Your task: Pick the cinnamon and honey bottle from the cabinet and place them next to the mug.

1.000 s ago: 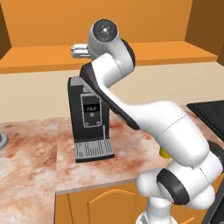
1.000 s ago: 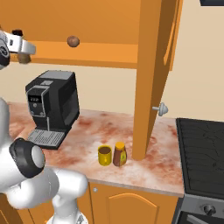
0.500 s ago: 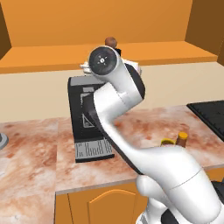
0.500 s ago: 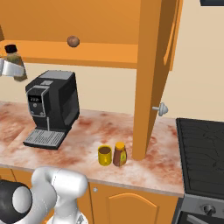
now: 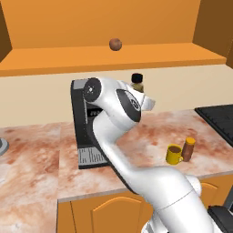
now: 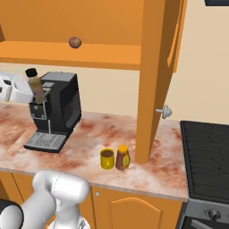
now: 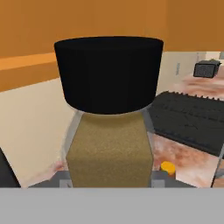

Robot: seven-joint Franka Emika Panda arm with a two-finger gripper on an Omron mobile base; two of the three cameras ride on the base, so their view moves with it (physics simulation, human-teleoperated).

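My gripper is shut on the cinnamon, a slim jar with a black cap and brown contents. It hangs upright in the air in front of the black coffee machine, and the jar's cap tops the cinnamon above my gripper. From the right side the cinnamon and gripper are at the far left. The honey bottle stands on the counter, touching or nearly touching the yellow mug. The cabinet is open above.
A round brown ball lies on the cabinet shelf. The coffee machine stands on the marbled counter. A black stove is at the right. An orange cabinet door hangs open beside the mug.
The arm has swung down from shelf height and rightward, carrying the cinnamon with it. The honey bottle, mug and ball have not moved.
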